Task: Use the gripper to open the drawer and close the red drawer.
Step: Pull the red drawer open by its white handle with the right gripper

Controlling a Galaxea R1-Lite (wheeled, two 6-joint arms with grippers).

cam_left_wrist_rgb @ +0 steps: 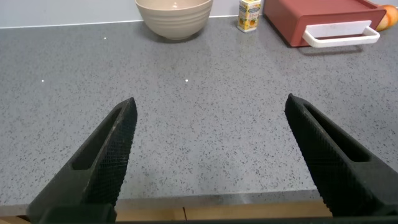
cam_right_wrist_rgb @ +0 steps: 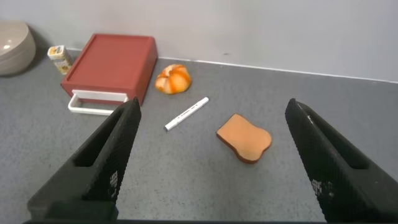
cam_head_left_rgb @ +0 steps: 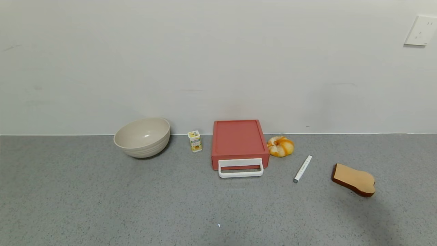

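Observation:
The coral-red drawer box stands against the wall at the middle of the counter, its drawer pushed in and its white loop handle sticking out at the front. It also shows in the left wrist view and the right wrist view. Neither gripper shows in the head view. My left gripper is open and empty above the counter's near edge, far from the drawer. My right gripper is open and empty, hanging above the counter to the right of the drawer.
A beige bowl and a small yellow carton stand left of the drawer. An orange-and-white bun, a white marker and a toast slice lie to its right. A wall socket is at the top right.

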